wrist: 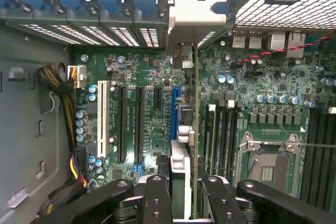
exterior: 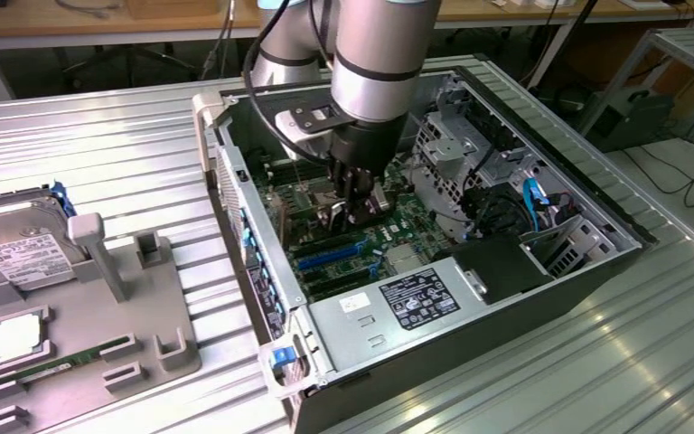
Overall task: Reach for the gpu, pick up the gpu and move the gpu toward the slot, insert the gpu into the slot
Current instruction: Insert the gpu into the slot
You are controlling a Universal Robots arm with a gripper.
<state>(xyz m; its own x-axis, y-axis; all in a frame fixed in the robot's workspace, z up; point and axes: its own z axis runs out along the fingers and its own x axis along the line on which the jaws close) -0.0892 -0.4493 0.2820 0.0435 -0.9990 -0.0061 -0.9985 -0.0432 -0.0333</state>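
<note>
From the wrist view I see the claw clamped on the gpu. The card stands edge-on between the two fingers, and its silver bracket sits at the far end from the claw, up against the vented rear wall of the case. The blue slot lies bare on the green motherboard under the claw, just beside the card's edge. The exterior view gives me the arm reaching down into the open case on the ribbed metal counter, claw low over the board. From there I cannot make out the card. A hard drive sits well apart from the claw, outside the case.
</note>
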